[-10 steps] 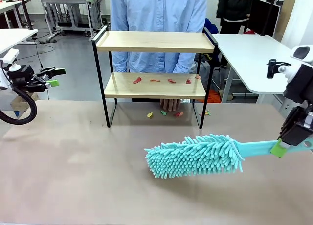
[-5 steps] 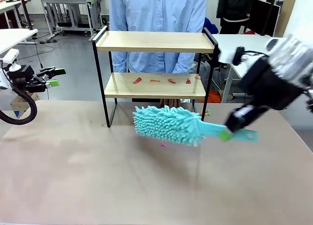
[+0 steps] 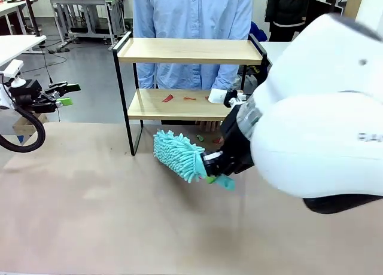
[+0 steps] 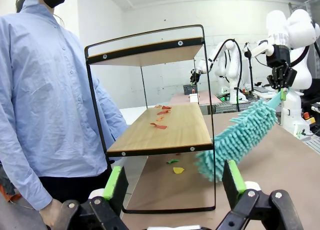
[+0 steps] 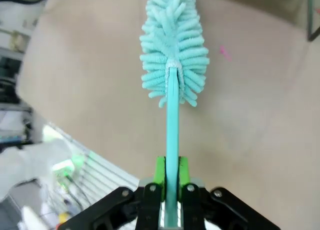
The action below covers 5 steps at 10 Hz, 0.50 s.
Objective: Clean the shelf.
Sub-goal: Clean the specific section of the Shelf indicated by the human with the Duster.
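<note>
Shelf (image 3: pixel 190 51) stands at the 12 o'clock side of the bench (image 3: pixel 90 215), right in front of the person (image 3: pixel 191 18). I think it is light and stiff: two wood boards in a thin black frame. A hard push could slide it or tip it, so I would wipe softly. If I had to steady it, I would hold a black post or the top rail, not a board.

At 9 o'clock my left hand (image 3: pixel 69 93) hangs past the bench edge, fingers spread wide, with nothing in them. It has not moved in the last second.

Little red scraps (image 3: pixel 169 98) lie on the lower board. More bits (image 4: pixel 175 166) lie on the bench under it.

Next comes the blue-green duster (image 3: pixel 178 154), soft and fluffy. A second ago it was low over the bench near 5 o'clock. Now its head is just beside the front of the lower board. I cannot tell if it touches.

My right hand (image 5: pixel 170 170) is squeezed tight on the thin handle (image 5: pixel 171 135). The right arm has swung in from 3 o'clock and now hides the shelf's right end.
</note>
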Each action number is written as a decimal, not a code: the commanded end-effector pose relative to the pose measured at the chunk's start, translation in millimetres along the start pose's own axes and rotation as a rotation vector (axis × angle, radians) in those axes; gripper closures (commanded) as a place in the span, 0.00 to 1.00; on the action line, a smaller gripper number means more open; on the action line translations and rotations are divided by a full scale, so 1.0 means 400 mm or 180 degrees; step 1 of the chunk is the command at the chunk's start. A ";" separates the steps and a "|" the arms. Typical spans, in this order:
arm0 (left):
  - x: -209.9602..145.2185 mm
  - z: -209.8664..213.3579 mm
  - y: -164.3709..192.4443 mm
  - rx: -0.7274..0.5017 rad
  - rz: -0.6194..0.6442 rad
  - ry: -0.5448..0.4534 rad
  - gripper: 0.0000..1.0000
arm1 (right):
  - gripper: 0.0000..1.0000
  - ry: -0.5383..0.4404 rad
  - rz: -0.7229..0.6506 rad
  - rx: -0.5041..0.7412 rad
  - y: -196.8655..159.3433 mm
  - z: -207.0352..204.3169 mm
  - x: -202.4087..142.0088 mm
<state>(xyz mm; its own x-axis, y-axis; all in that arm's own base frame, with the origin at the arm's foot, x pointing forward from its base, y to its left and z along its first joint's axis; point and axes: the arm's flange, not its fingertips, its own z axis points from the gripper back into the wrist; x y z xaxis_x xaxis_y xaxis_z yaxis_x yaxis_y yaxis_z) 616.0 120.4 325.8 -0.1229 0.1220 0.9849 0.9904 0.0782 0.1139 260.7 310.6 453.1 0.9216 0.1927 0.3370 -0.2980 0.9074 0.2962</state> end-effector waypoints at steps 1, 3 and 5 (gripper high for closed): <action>0.006 -0.003 -0.006 -0.0027 -0.0049 0.0034 0.00 | 0.87 0.0066 0.0146 -0.0076 -0.003 0.030 -0.019; 0.006 -0.003 -0.006 -0.0027 -0.0049 0.0034 0.00 | 0.87 0.0066 0.0146 -0.0076 -0.003 0.030 -0.019; 0.006 -0.003 -0.006 -0.0027 -0.0049 0.0034 0.00 | 0.87 0.0066 0.0146 -0.0076 -0.003 0.030 -0.019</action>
<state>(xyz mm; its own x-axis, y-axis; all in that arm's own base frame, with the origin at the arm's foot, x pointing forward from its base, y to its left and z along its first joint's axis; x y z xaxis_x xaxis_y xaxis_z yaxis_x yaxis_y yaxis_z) 616.0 120.3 325.7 -0.1227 0.1220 0.9849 0.9904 0.0782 0.1137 254.9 307.7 459.1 0.9095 0.2544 0.3287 -0.3459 0.9017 0.2594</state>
